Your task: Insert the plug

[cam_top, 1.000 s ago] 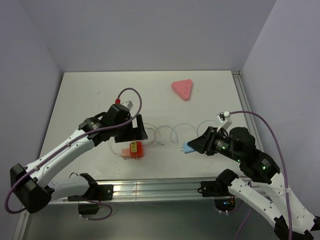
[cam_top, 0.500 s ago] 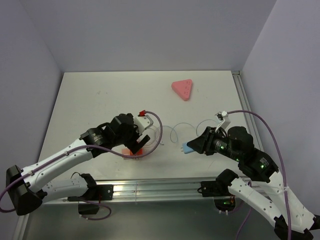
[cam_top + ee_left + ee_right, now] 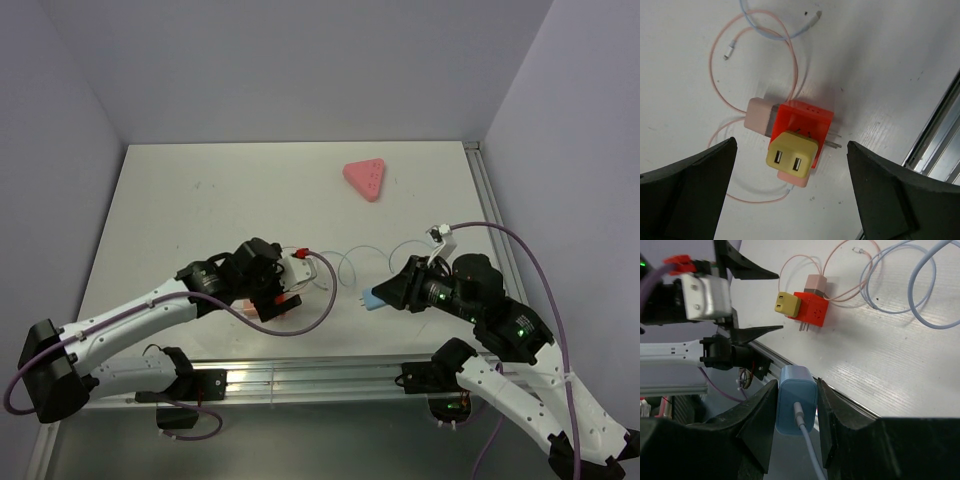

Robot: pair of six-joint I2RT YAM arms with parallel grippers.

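Note:
The plug is a small light-blue box with a pale cable leaving its back. My right gripper is shut on it and holds it above the table's near edge. The pink triangular socket strip lies far back on the table. My left gripper hangs open over an orange-red block, one finger on either side of it and apart from it. A yellow USB adapter and a pink adapter sit in that block.
Thin pink cable loops and a pale blue cable lie on the white table between the arms. A metal rail runs along the near edge. Grey walls close off the left, back and right.
My left arm has come down a little, and its open gripper now covers the orange-red block from above. The right gripper with the plug has barely shifted.

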